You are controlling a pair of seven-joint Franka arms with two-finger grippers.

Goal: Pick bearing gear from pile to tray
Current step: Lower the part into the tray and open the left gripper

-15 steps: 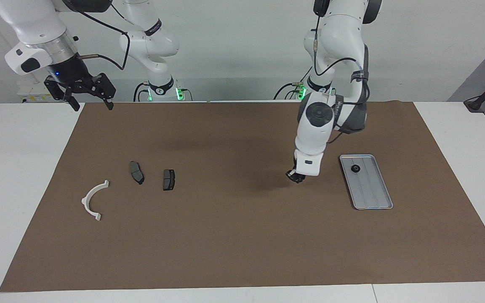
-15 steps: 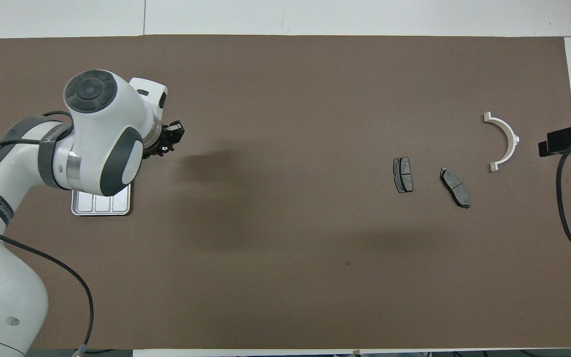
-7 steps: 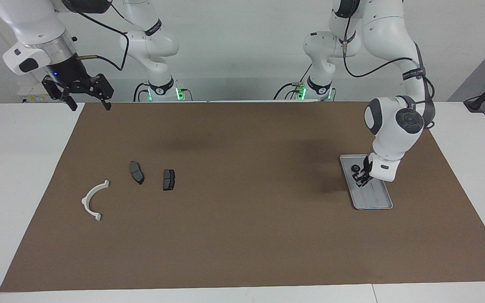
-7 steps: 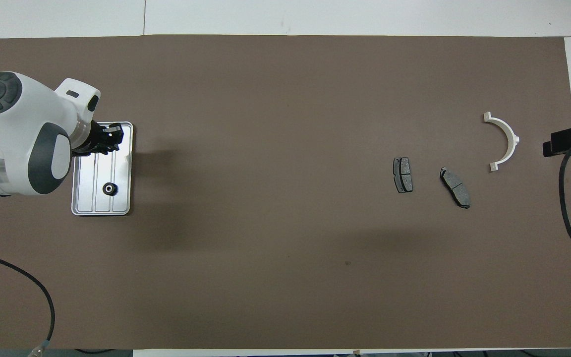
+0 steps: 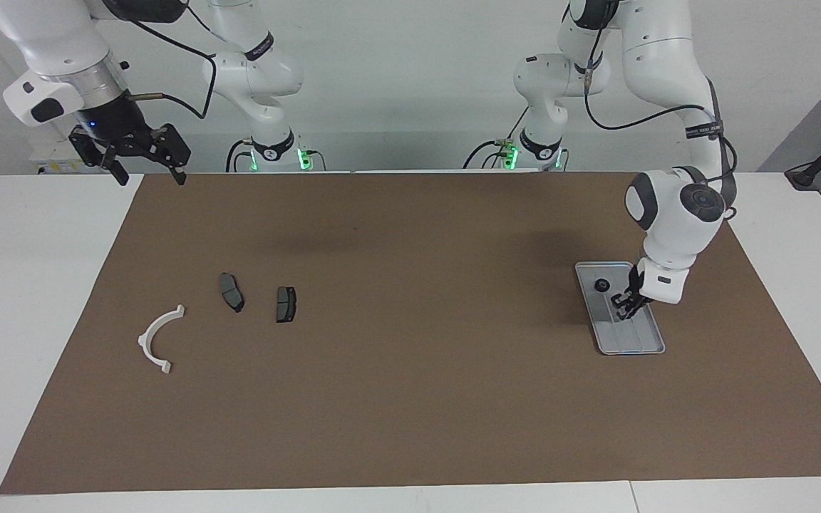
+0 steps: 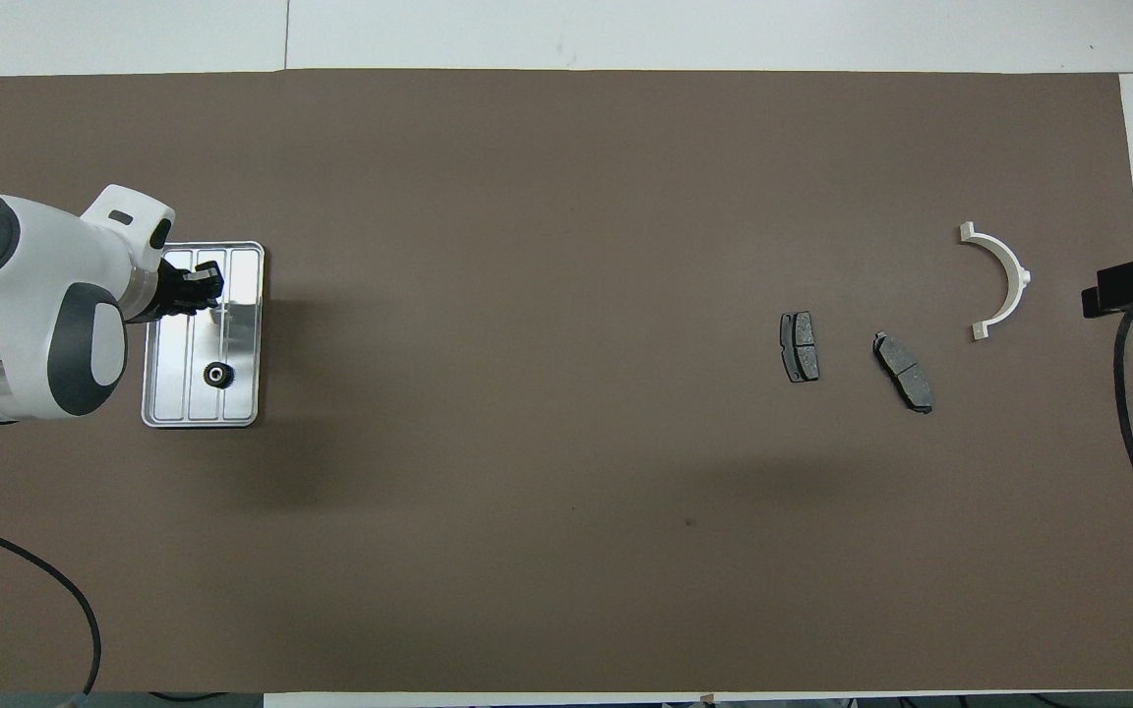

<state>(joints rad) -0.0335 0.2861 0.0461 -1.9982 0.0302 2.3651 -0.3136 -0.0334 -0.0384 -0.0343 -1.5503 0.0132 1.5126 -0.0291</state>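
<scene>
Since a second ago the left gripper [image 5: 625, 305] has swung across the brown mat [image 5: 410, 399] and now hangs low over the tray [image 5: 649, 348], which sits toward the left arm's end of the table. Can't tell whether its fingers are apart or pinched, or whether anything's in them. One small black gear [image 5: 601, 286] already lies in the tray's end nearer the robots. Both brake pads [image 5: 231, 291] and the white arc bracket [image 5: 157, 338] sit untouched toward the right arm's end. Right gripper [image 5: 148, 174] waits up over the mat's corner, fingers spread wide.
</scene>
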